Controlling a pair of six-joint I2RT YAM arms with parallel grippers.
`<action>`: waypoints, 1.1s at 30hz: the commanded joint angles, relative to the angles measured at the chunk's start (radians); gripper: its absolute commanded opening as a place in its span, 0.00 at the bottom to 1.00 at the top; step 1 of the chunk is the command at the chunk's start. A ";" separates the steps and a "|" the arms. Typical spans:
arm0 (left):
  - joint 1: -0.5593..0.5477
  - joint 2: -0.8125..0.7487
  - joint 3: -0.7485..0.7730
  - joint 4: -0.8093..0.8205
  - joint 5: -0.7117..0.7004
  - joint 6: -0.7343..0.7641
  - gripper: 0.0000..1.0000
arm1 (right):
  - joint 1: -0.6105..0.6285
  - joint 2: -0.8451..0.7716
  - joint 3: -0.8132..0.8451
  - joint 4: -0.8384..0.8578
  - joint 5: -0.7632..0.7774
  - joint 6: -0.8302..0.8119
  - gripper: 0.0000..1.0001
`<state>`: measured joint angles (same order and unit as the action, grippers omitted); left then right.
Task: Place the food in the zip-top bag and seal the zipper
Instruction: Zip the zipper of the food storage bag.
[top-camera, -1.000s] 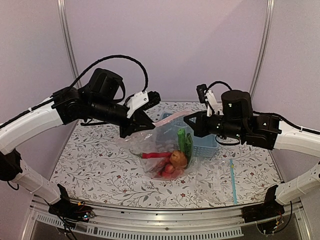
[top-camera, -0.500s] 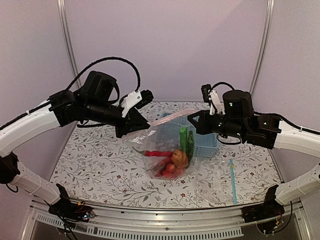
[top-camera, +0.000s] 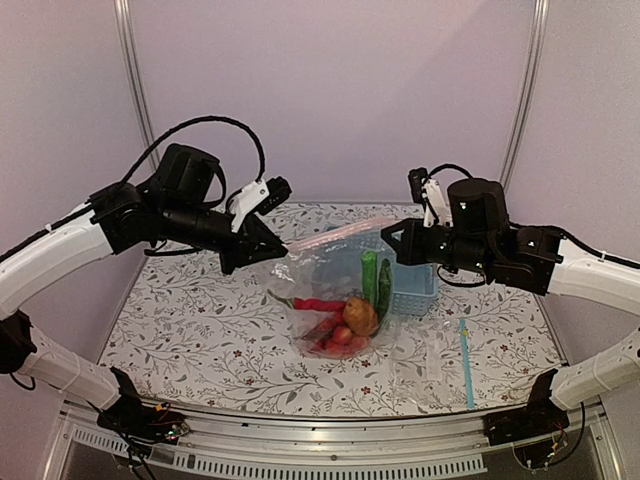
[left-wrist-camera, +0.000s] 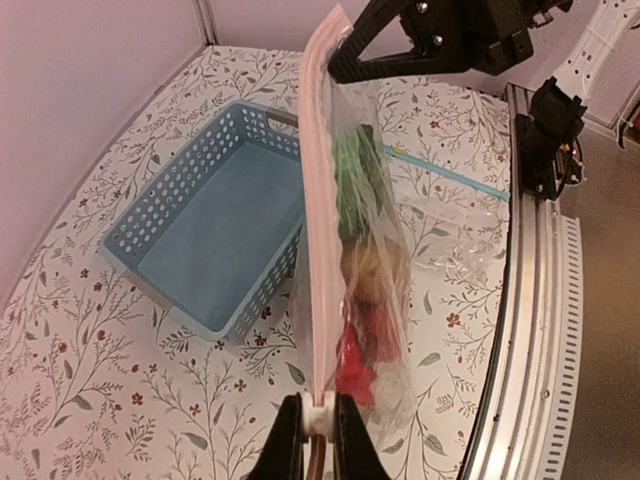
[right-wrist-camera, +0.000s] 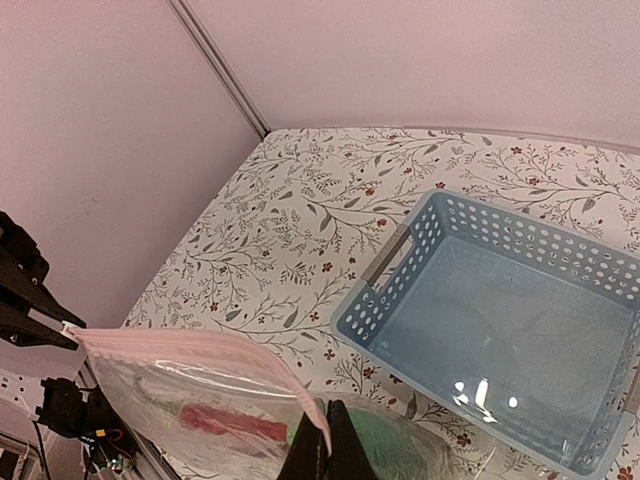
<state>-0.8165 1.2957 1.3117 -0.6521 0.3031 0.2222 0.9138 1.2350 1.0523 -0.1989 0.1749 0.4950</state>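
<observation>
The zip-top bag (top-camera: 330, 290) hangs stretched between both grippers above the table. Its pale pink zipper (top-camera: 340, 233) runs taut from one gripper to the other. My left gripper (top-camera: 284, 247) is shut on the white slider at the zipper's left end, seen close up at my left gripper (left-wrist-camera: 320, 420). At the other end, my right gripper (top-camera: 390, 232) pinches the strip shut, with the zipper (right-wrist-camera: 190, 345) leading away from it. The food lies in the bag's bottom: green vegetables (top-camera: 375, 280), red chili (top-camera: 318, 304), brown lump (top-camera: 359, 316) and red fruits (top-camera: 338, 338).
A blue perforated basket (top-camera: 418, 285) stands behind and right of the bag, empty inside (right-wrist-camera: 520, 320). Another clear bag with a teal-blue strip (top-camera: 465, 362) lies flat on the table at the right. The metal front rail (top-camera: 330, 440) borders the near edge.
My left gripper has drawn leftward and the right one slightly rightward, pulling the zipper strip straight and taut. The bag's contents have stayed at about the same height.
</observation>
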 joint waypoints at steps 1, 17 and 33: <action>0.042 -0.057 -0.022 -0.118 -0.007 -0.015 0.00 | -0.061 -0.034 -0.023 -0.080 0.159 0.011 0.00; 0.087 -0.136 -0.066 -0.157 -0.041 -0.038 0.00 | -0.066 -0.047 -0.022 -0.090 0.158 0.017 0.00; 0.102 -0.133 -0.084 -0.130 -0.001 -0.050 0.00 | -0.067 -0.028 -0.001 -0.077 0.033 -0.042 0.06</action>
<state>-0.7437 1.1820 1.2472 -0.7250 0.3061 0.1867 0.8913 1.2167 1.0458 -0.2249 0.1726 0.4900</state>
